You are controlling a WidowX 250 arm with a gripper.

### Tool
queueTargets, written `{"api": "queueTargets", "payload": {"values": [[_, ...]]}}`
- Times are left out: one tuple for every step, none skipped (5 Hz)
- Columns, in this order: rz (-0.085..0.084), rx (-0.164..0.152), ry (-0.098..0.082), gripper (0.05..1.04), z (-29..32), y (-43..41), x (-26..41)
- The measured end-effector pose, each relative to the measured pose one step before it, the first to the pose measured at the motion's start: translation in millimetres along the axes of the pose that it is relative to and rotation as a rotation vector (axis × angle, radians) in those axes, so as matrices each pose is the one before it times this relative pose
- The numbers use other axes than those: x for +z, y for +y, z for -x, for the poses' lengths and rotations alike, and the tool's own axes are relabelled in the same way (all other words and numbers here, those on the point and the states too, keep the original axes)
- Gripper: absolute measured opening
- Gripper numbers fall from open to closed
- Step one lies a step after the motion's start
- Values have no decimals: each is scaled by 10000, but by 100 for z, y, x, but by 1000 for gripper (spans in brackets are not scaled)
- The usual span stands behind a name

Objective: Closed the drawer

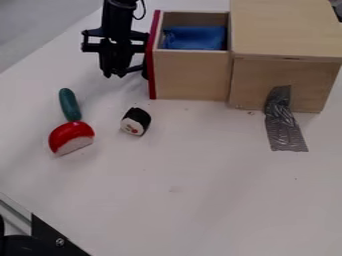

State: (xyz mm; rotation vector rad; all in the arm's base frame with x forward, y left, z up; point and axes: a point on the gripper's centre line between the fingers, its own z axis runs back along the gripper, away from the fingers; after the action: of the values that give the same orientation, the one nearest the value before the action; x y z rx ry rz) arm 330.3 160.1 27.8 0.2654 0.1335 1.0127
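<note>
- Work surface (pixel 194 185): white, matte, flat, with small specks; it spans the view from left to right.
- Bracket (pixel 50 237): black, angular, fitted with 1 round screw head; located at 7 o'clock, at the view's edge.
- Toy piece (pixel 71 134): 1 glossy red dome with a flat white face, at 9 o'clock. A green, smooth, rod-shaped part (pixel 69 104) meets its upper side and points toward 11 o'clock.
- Gripper (pixel 115 72): black, at 11 o'clock, hanging down just left of the drawer's red front. Pincer state, apart or together: cannot be determined.
- Toy roll (pixel 135 121): short cylinder, black wrap, white end face with a red mark; positioned left of centre, between 9 and 10 o'clock.
- Drawer (pixel 190 75): at 12 o'clock, extended leftward out of the cabinet, in the open position. Pale wood walls, straight edges; red front panel (pixel 154 65); wrinkled blue lining (pixel 195 38) inside.
- Cabinet (pixel 287 27): box-shaped, pale wood, smooth flat top, between 1 and 2 o'clock.
- Tape strip (pixel 286 131): grey, shiny, creased; at 3 o'clock, running from the cabinet side down onto the work surface.
</note>
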Motion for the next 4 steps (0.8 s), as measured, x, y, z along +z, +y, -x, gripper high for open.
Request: {"api": "queueTargets", "payload": {"values": [[17, 4, -7, 235, -122, -176, 73], [92, -28, -105, 235, 798, 399, -298], [78, -182, -163, 235, 1452, 419, -119], [31, -175, -60, 231, 1054, 292, -43]]}}
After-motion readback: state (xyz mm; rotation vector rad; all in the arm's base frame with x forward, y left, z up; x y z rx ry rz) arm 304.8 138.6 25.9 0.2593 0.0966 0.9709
